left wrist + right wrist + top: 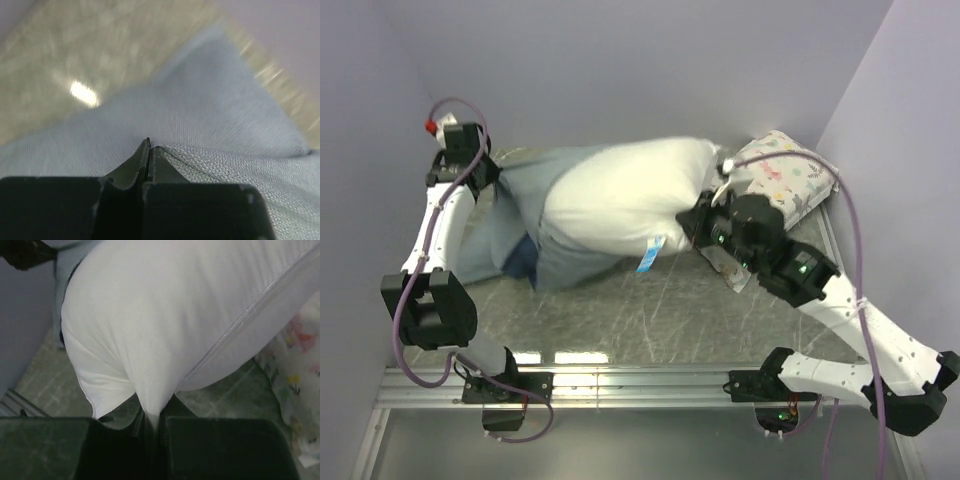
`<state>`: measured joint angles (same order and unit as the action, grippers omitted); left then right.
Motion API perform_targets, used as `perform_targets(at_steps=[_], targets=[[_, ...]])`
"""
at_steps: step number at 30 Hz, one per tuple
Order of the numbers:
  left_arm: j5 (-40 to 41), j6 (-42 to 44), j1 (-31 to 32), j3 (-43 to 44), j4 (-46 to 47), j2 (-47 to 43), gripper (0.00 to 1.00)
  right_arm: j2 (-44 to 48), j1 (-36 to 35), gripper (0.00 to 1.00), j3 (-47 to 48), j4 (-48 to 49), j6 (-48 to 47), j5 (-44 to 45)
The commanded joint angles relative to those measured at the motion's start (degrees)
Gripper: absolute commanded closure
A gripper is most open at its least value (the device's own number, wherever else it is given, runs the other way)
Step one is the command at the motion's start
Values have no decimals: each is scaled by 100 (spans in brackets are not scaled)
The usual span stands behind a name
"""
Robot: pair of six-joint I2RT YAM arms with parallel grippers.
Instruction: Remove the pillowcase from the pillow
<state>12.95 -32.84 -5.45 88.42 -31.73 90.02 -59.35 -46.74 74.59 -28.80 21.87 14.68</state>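
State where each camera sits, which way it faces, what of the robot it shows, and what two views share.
Top external: above and behind the robot, looking down at the table, pillow, pillowcase and floral pillow; left arm and right arm show.
Left wrist: on the left arm, facing along the left claw, shut on pillowcase cloth; only that claw shows.
Right wrist: on the right arm, facing along the right claw, shut on the pillow; that claw and the left claw show.
Shared: top external and right wrist both show pillow and floral pillow.
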Motion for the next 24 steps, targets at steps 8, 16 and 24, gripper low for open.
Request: perform_targets(at_steps=[8,16,24], targets=[[-415,259,-351,-1276,836,-1214,80,802,-1371,100,-3405,1710,1345,386],[-1740,1103,52,-458,894,-1856,17,1663,-1812,52,-4549,1246,1830,589],[-1945,2519,2179,429,458,-557,12,2560,-1821,13,-4146,305,1733,1027]])
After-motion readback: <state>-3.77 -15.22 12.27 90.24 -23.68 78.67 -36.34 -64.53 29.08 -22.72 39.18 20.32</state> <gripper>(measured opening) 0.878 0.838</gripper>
